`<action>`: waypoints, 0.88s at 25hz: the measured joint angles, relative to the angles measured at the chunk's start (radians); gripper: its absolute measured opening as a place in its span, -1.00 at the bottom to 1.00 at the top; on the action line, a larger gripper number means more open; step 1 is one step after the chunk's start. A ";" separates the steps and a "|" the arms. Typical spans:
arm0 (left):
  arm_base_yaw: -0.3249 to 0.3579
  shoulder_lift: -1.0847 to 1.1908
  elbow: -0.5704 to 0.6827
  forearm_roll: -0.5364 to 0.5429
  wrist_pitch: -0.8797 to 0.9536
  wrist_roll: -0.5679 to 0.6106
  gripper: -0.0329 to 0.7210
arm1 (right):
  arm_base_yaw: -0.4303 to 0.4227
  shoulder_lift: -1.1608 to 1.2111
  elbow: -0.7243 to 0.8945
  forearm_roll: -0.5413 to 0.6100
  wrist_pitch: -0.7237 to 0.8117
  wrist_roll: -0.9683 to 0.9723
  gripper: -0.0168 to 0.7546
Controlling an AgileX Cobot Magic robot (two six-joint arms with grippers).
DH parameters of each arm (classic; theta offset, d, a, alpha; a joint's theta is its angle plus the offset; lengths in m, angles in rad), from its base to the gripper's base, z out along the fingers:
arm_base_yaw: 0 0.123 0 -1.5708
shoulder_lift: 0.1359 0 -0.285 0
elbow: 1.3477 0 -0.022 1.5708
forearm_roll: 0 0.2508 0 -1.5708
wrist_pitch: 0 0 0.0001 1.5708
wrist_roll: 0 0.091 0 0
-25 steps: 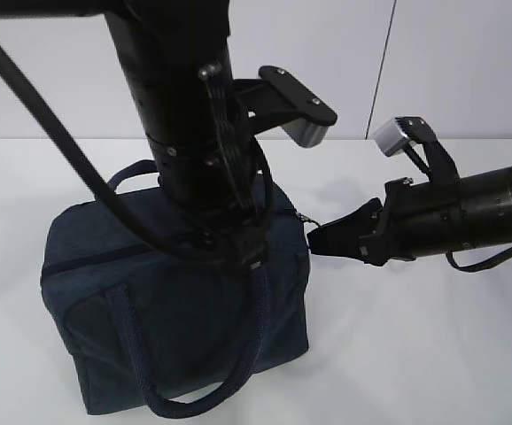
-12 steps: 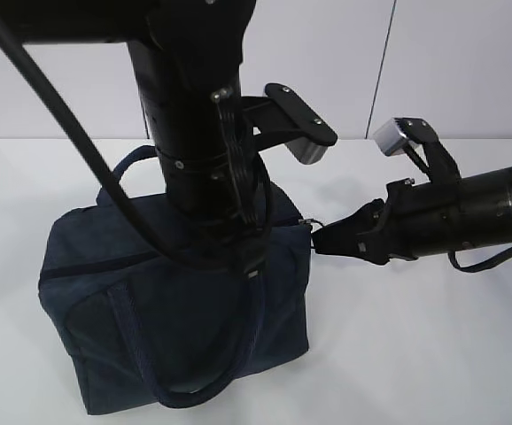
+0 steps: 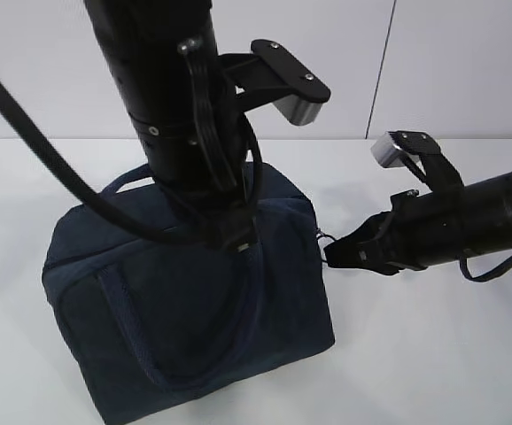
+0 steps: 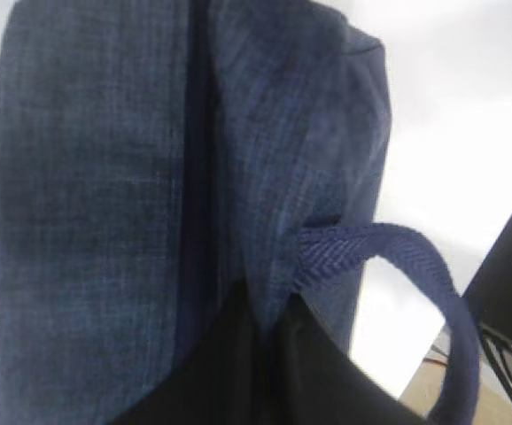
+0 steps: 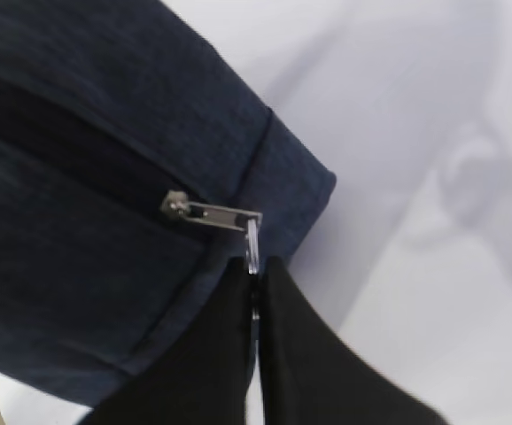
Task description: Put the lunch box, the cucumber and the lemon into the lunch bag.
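Right gripper (image 5: pixel 254 292) clamped on the silver ring pull (image 5: pixel 252 250) of the zipper, black fingers (image 5: pixel 216 341) pressed together around the ring in the lower middle of the right wrist view, the metal slider (image 5: pixel 210 211) just above them at the end of the zipper line, near the bag's corner. Seen in the exterior view at centre right (image 3: pixel 334 257), reaching in from the right edge to the upper right corner of the lunch bag (image 3: pixel 185 310). Left gripper (image 4: pixel 269 332) closed as well, pinching a fold of navy fabric beside the zipper seam near the bottom centre of the left wrist view, its dark fingers (image 4: pixel 229 363) meeting at the cloth, one looped handle (image 4: pixel 398 266) arching to the lower right of them. Mostly hidden in the exterior view behind the black left arm (image 3: pixel 163 97), which drops from the top left of the frame onto the top of the bag. Lunch bag standing on the white table (image 3: pixel 433 354), filling the lower left of the exterior view, somewhat tilted, zipper drawn shut as far as visible. No sighting of lunch box, cucumber or lemon in any view.
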 joint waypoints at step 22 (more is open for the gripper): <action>-0.004 -0.011 0.000 0.009 0.010 0.005 -0.91 | 0.000 0.074 -0.005 -0.091 0.040 0.140 -0.99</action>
